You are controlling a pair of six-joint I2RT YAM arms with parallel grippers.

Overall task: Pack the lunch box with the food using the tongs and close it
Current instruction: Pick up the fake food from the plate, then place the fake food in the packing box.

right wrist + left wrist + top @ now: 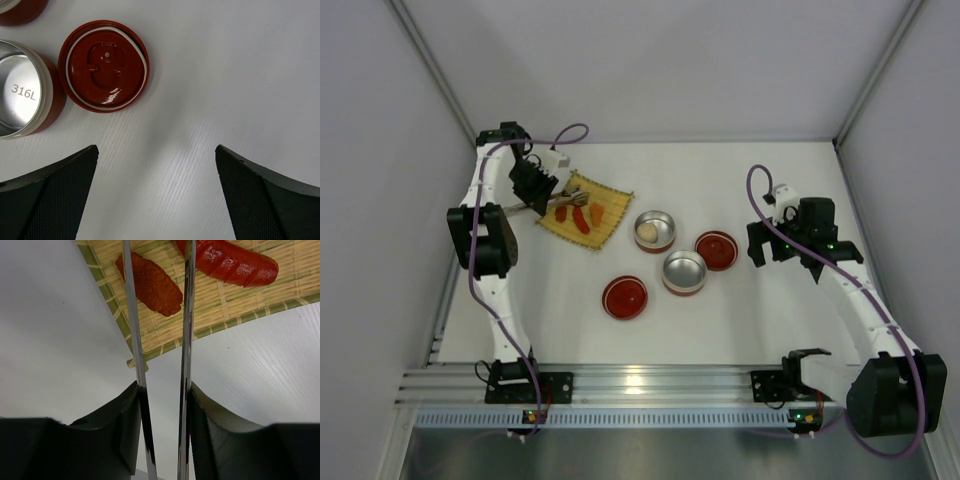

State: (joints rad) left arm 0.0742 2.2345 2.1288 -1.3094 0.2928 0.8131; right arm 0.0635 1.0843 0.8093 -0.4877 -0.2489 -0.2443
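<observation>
My left gripper [164, 400] is shut on the tongs [131, 315], one finger pressing each thin silver arm. The arms reach out over the yellow woven mat [215, 305]. An orange food piece [152, 287] lies between them, and a red sausage-like piece [235, 264] lies just right of the right arm. In the top view the left gripper [535, 187] hangs at the mat's left corner. One lunch box bowl [666, 218] holds a white round piece [646, 234]. My right gripper [156, 148] is open over bare table with nothing between its fingers.
A second steel-lined bowl [684, 272] stands to the lower right of the first. Two red lids lie inside-up, one [716, 250] to the right and one [624, 297] to the front left. White walls close in the table on three sides.
</observation>
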